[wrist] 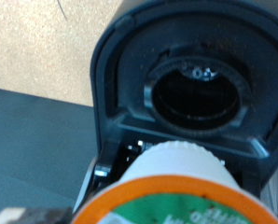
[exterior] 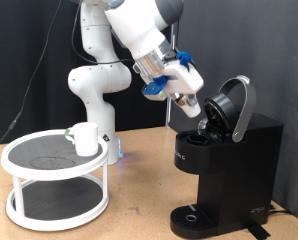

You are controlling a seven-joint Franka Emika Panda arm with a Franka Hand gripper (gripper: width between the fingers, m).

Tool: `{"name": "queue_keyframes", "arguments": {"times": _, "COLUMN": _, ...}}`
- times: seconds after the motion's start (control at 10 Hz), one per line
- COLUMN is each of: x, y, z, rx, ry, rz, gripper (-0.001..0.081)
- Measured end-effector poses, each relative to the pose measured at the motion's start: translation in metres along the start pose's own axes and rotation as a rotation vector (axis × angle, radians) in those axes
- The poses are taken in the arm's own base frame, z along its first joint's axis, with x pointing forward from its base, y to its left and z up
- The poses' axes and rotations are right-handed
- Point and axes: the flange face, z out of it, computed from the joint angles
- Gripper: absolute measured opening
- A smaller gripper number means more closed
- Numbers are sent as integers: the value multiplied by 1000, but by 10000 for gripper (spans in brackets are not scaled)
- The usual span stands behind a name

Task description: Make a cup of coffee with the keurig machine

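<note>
The gripper [exterior: 192, 103] hangs tilted over the open keurig machine [exterior: 224, 165] at the exterior view's right, closed on a white coffee pod [wrist: 172, 191] with an orange rim, just above the brew chamber. The machine's domed lid [exterior: 232, 105] stands raised behind the pod. The cup [exterior: 85, 138] sits well apart on the top tier of a white two-tier round rack [exterior: 54, 180] at the left of the wooden counter [exterior: 139, 205].

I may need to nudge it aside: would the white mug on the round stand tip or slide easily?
Probably stable: the mug stands upright, squat and broad-based. It could slide, since the stand top looks flat. Being near the stand's edge, a hard push might send it off.
</note>
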Motion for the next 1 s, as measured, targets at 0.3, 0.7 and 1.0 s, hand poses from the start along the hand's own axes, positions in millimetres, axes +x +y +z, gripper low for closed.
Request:
{"name": "queue_keyframes", "arguments": {"times": 0.3, "x": 5, "y": -3, "z": 19, "rx": 22, "ry": 22, "rz": -9, "gripper": 379}}
{"name": "queue_keyframes", "arguments": {"times": 0.7, "x": 7, "y": 2, "z": 39, "rx": 26, "ry": 43, "rz": -28, "gripper": 379}}
{"name": "queue_keyframes", "arguments": {"times": 1.0, "x": 7, "y": 8, "z": 51, "rx": 21, "ry": 55, "rz": -36, "gripper": 379}}
